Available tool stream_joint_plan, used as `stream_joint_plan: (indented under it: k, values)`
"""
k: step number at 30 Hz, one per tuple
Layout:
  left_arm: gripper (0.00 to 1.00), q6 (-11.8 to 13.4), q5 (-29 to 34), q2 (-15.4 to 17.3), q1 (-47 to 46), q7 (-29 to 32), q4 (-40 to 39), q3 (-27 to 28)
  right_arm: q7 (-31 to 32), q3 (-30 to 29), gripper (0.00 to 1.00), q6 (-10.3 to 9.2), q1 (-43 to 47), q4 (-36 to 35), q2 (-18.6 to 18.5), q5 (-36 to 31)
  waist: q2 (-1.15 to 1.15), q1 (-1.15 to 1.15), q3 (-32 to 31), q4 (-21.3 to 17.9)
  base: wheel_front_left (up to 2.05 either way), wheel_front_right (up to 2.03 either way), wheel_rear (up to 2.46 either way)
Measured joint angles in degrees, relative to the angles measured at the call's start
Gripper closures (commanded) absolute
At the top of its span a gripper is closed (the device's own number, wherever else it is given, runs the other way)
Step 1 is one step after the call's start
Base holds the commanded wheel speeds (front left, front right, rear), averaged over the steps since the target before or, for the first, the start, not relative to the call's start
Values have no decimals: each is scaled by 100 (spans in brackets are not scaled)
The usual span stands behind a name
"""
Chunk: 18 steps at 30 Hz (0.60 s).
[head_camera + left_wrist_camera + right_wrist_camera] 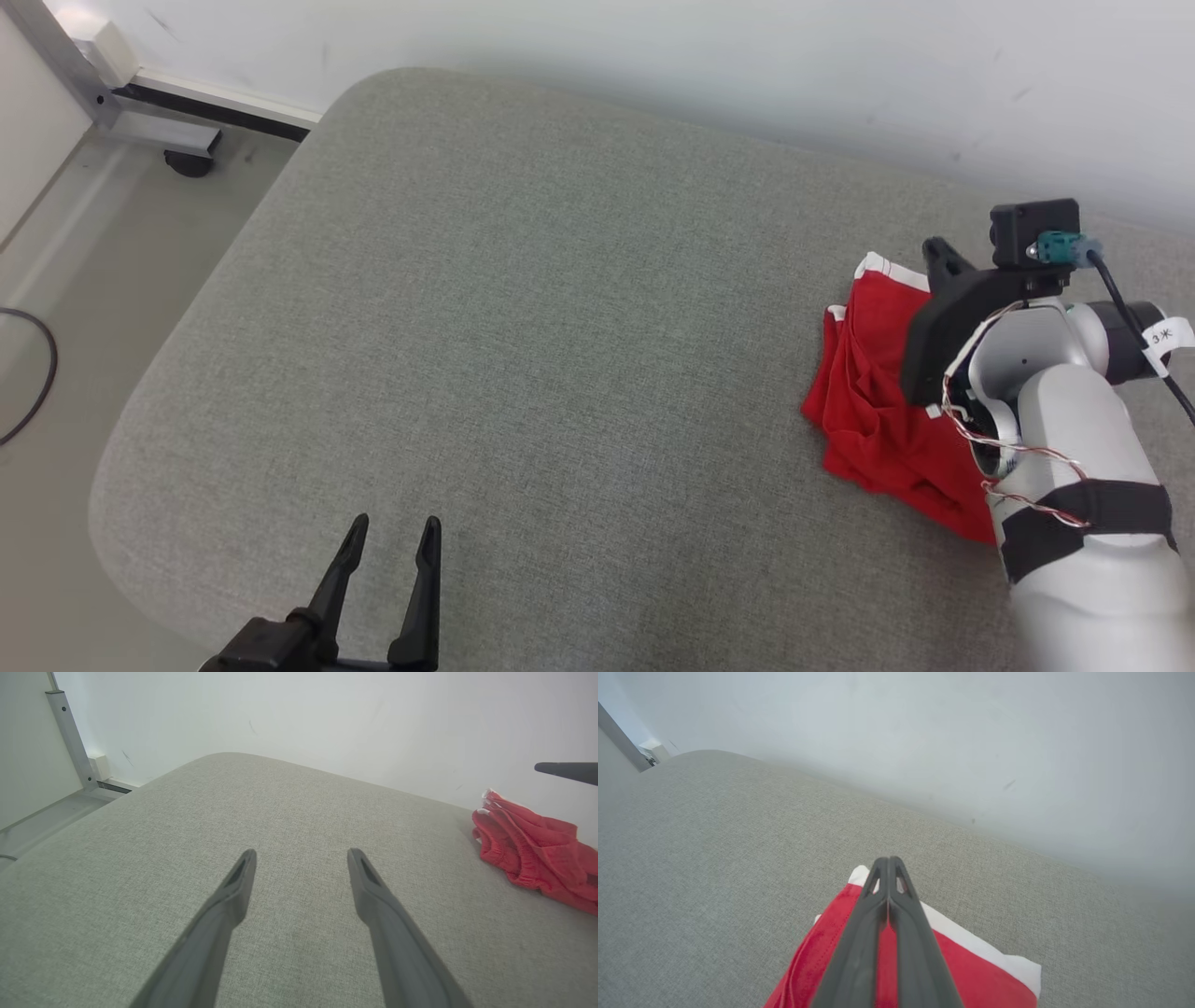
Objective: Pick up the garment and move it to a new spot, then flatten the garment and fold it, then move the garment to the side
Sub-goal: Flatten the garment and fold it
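The red garment [868, 392] with white trim lies bunched near the right edge of the grey cushion [523, 327]. It also shows at the right of the left wrist view as a rumpled red heap [528, 854]. My right gripper [936, 250] hangs just above the garment's far end, its fingers pressed together and shut on nothing. In the right wrist view the shut fingertips [888, 861] point past the garment's white-edged corner [971, 970]. My left gripper [392, 532] stands open over the cushion's front left, far from the garment, with bare fabric between its fingers [243, 877].
A white wall [747, 65] runs close behind the cushion. Off the cushion's left edge is the floor, with a metal frame on a caster [187, 154] and a dark cable [37, 373]. The cushion's middle and left are bare fabric.
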Motion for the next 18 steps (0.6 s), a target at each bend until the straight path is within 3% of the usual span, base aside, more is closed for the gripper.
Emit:
stream_joint_plan:
  k: [4,10,18]
  values:
    - [0,-2,8,3,1,-8,37,-8,-86,165,100,0,-32,166,38,-54,0,0,-60,2,0,0,0]
    - [0,0,4,23,110,-9,73,13,-169,530,100,-1,765,25,-503,-442,0,0,-198,-18,0,0,0]
    - [0,56,-22,114,215,-13,-33,92,-402,1037,100,0,1524,-691,-156,-405,0,-1,-217,-269,0,0,0]
